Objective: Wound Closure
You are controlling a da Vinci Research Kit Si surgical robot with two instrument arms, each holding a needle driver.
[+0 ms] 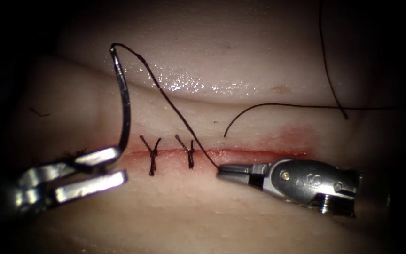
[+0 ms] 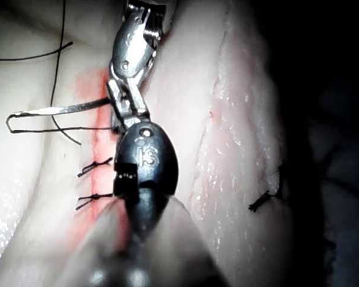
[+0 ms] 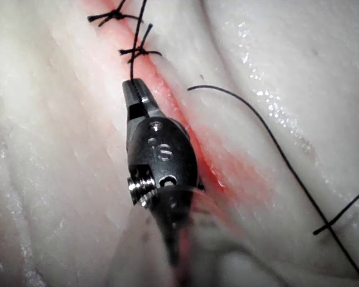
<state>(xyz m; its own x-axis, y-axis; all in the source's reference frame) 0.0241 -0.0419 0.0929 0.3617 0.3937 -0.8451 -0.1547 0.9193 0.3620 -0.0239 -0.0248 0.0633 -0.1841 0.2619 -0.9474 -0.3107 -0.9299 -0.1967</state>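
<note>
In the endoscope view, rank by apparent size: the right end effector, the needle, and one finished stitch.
1. Right end effector, shut on the thread.
2. Needle, out of the tissue, at the left end effector.
3. Stitch.

- The tissue (image 1: 240, 66) is pale cream with a glossy wet sheen
- The red fluid (image 1: 259, 153) stains the cut as a pinkish-red line
- The thread (image 1: 175, 106) and two stitches (image 1: 153, 160) are black
- The needle (image 1: 125, 99) is silver-grey
- Both tools are shiny steel
</note>
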